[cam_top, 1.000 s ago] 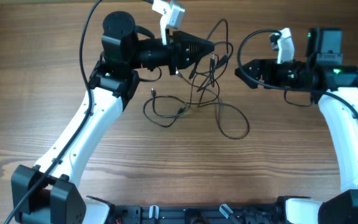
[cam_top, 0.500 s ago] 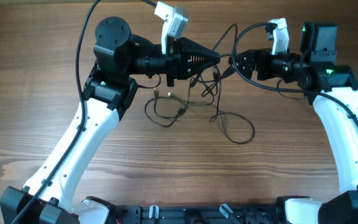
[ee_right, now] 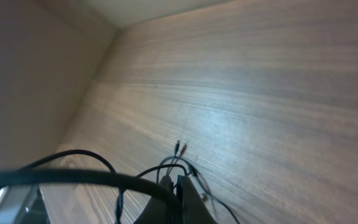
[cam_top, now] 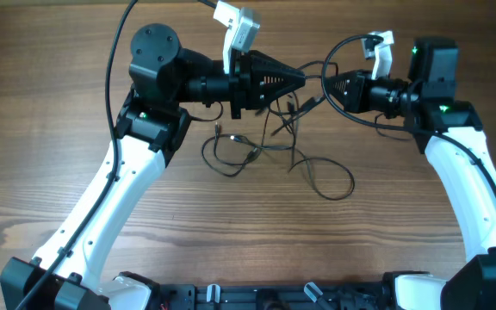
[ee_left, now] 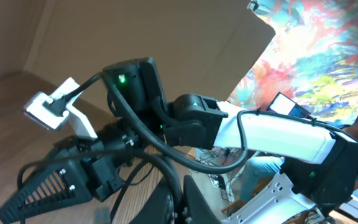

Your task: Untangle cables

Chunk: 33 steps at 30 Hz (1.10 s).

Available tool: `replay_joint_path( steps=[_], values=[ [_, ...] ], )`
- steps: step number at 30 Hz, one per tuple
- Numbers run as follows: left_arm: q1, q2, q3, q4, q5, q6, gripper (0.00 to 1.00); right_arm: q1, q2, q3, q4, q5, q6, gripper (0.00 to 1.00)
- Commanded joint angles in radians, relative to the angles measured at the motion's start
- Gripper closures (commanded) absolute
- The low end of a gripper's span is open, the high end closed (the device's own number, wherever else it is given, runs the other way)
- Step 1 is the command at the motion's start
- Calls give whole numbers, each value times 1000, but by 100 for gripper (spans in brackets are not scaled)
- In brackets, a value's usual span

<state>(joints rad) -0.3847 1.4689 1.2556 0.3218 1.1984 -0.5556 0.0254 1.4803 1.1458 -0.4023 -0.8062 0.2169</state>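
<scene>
Several thin black cables lie tangled on the wooden table, with loops trailing toward the front. My left gripper hangs above the tangle's far edge, pointing right. It is shut on a cable strand that runs up from between the left gripper's fingers. My right gripper points left, almost tip to tip with the left one. In the right wrist view the right gripper is shut where thin cable strands meet its tips. Two small plug ends rest on the wood beyond.
The right arm's thicker black lead loops beside its gripper. A white camera mount sticks up from the left wrist. A wall borders the table's far side.
My right gripper has moved left up to the left gripper's tip and gone from open to shut. The left arm shifted right and the upper strands rose with it.
</scene>
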Motion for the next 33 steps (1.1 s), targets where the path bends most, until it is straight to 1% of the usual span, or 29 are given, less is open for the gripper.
replay_joint_path(
  steps=[1, 3, 4, 6, 8, 11, 12, 14, 16, 18, 19, 22, 24, 28, 31, 33],
  values=[
    [29, -18, 10, 3, 12, 2, 78, -40, 5, -16, -3, 108, 128, 96],
    [63, -16, 9, -5, 13, 2, 67, -82, 5, -16, -24, 106, 142, 96],
    [80, -16, 8, -13, 12, 2, 65, -100, 5, -16, -37, 96, 141, 96],
    [124, -16, 8, -70, 12, 67, 64, -140, 5, -15, -71, 56, 119, 96],
    [172, -16, 8, -198, -23, 146, 64, -186, 5, -15, -104, 54, 116, 96],
    [201, -16, 8, -382, -92, 264, 64, -237, 5, -15, -136, 56, 116, 96],
    [203, -16, 8, -459, -118, 324, 63, -257, 5, -15, -147, 58, 116, 96],
    [203, -16, 8, -566, -169, 386, 60, -286, 5, -15, -162, 58, 116, 96],
    [197, -15, 5, -715, -217, 487, 58, -305, 5, -15, -181, 58, 113, 96],
    [192, -9, 5, -801, -265, 547, 57, -304, 5, -15, -191, 58, 97, 96],
    [191, -3, 5, -830, -303, 552, 57, -304, 5, -15, -200, 58, 98, 96],
    [190, 20, 5, -888, -411, 552, 57, -304, 4, -14, -229, 59, 97, 96],
    [190, 40, 5, -896, -437, 552, 58, -304, -7, -12, -250, 87, 86, 96],
    [190, 78, 5, -895, -441, 552, 60, -304, -98, 43, -335, 192, 52, 96],
    [190, 78, 5, -888, -441, 552, 61, -304, -196, 132, -422, 288, 43, 96],
    [190, 78, 5, -888, -441, 552, 61, -304, -266, 214, -476, 301, -11, 96]
  ],
)
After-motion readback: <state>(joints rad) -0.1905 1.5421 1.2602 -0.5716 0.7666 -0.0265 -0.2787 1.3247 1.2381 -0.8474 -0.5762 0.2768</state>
